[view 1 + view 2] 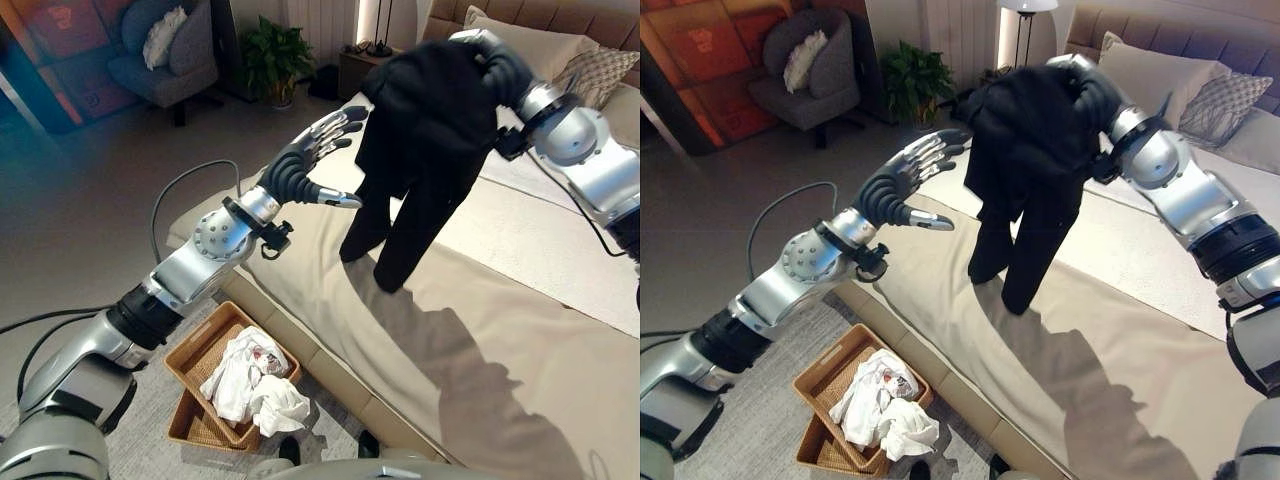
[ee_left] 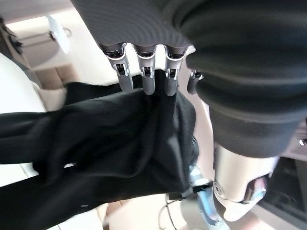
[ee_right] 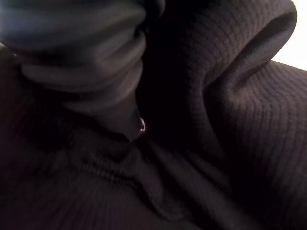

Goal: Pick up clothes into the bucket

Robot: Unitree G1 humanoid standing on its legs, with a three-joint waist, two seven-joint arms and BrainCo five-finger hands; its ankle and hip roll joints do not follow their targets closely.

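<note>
Two pillows [image 1: 540, 45] top the beige bed [image 1: 500, 330]; left hand [image 1: 325, 140] spread, right hand's [image 1: 485, 50] grip unclear.

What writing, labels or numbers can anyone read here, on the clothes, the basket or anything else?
None can be read.
Black garment hanging from the right hand: no print showing.
White clothes in the wicker basket: a small reddish patch, too small to read.
Orange wall panel: a faint mark, too blurred to read.
</note>
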